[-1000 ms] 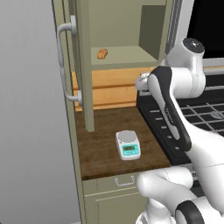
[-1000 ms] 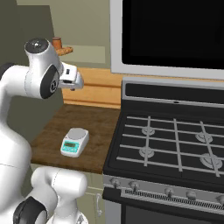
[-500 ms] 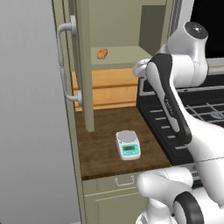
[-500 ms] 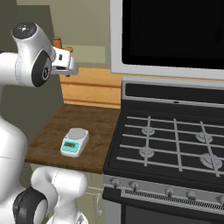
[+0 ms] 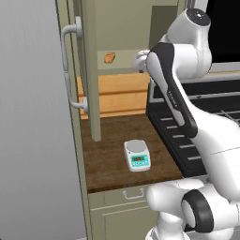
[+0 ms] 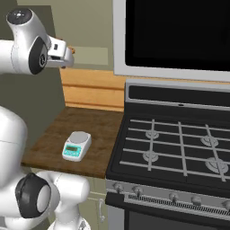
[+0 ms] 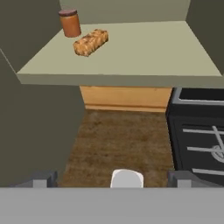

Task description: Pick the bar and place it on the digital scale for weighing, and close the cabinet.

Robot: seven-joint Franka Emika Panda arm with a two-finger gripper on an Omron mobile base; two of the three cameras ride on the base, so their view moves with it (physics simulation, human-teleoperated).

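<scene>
The cabinet (image 5: 89, 70) stood open, the scale (image 5: 137, 155) waiting on the tabletop (image 5: 108, 154) below. The bar (image 7: 90, 42) lay on the shelf (image 7: 131, 57) beside a jar (image 7: 70, 22): light, crumbly, best pinched gently across its narrow middle. The gripper (image 7: 111, 180) was spread wide, holding nothing.

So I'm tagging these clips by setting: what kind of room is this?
A kitchen, rendered in simulation. A black gas stove stands beside a wooden counter holding a digital scale, and an open olive-green cabinet above has a snack bar on its shelf.
</scene>
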